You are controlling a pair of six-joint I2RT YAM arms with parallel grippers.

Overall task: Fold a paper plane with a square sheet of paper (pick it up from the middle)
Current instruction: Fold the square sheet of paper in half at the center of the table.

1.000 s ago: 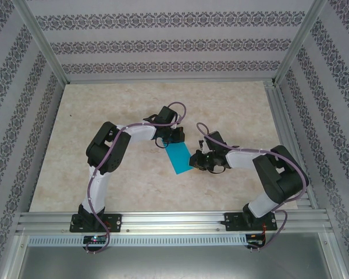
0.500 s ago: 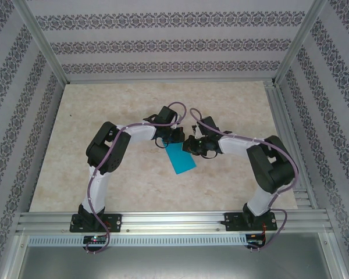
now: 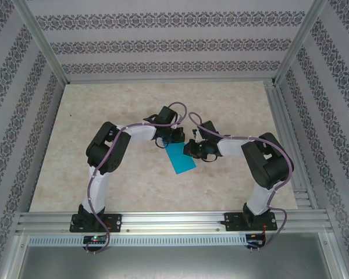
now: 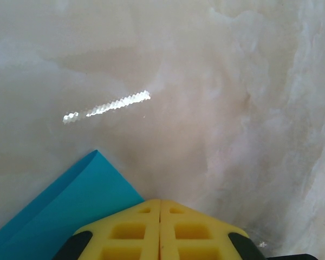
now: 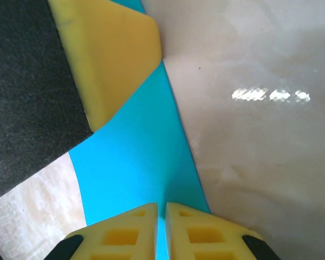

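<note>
Qty: 1 teal paper sheet, 1 desk, 2 arms (L arm, R arm), 2 grippers (L gripper, R gripper).

Teal-blue paper, yellow tool pads — beige marbled table, grey ornament-striped walls

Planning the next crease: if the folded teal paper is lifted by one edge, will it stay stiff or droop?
Probably droops: the paper looks thin and lies flat on the table. Likely light and apt to slide, since the table shows a glossy glare. The folded edge may stiffen it slightly.
</note>
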